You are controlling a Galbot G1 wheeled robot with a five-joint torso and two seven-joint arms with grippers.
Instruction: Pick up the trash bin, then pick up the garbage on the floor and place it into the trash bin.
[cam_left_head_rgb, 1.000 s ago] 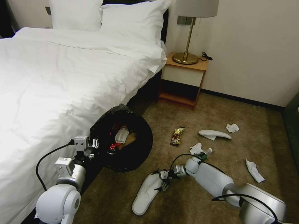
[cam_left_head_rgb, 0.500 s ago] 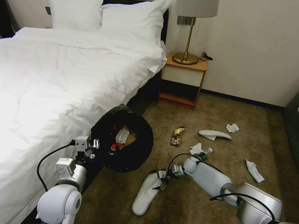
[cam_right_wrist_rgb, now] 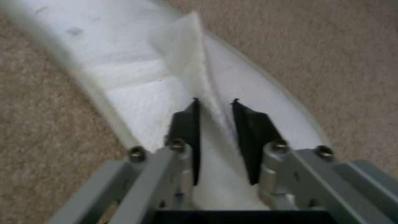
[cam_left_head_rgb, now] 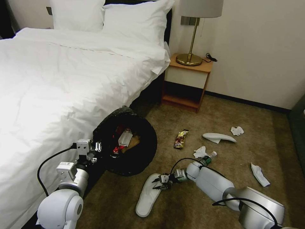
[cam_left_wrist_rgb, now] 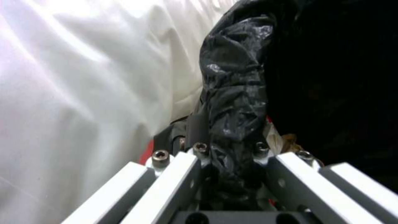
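The trash bin (cam_left_head_rgb: 149,149), lined with a black bag, hangs tilted beside the bed with litter inside. My left gripper (cam_left_head_rgb: 97,149) is shut on its rim; the crinkled bag (cam_left_wrist_rgb: 234,77) is pinched between the fingers (cam_left_wrist_rgb: 182,161). A white slipper (cam_left_head_rgb: 146,198) lies on the carpet. My right gripper (cam_left_head_rgb: 158,183) sits low at its toe end, its black fingertips (cam_right_wrist_rgb: 186,121) closing around the raised strap (cam_right_wrist_rgb: 186,46). More garbage lies beyond: a gold wrapper (cam_left_head_rgb: 181,139), a second slipper (cam_left_head_rgb: 219,137), tissues (cam_left_head_rgb: 237,130), and a small bottle (cam_left_head_rgb: 208,158).
The white bed (cam_left_head_rgb: 63,79) fills the left side, close against the bin. A wooden nightstand (cam_left_head_rgb: 187,79) with a brass lamp (cam_left_head_rgb: 189,58) stands at the wall. Another tissue (cam_left_head_rgb: 260,174) lies at the right. Open carpet lies between the bin and the wall.
My right gripper is closing on the slipper's strap. The slipper shifted slightly. The left arm and bin stayed put.
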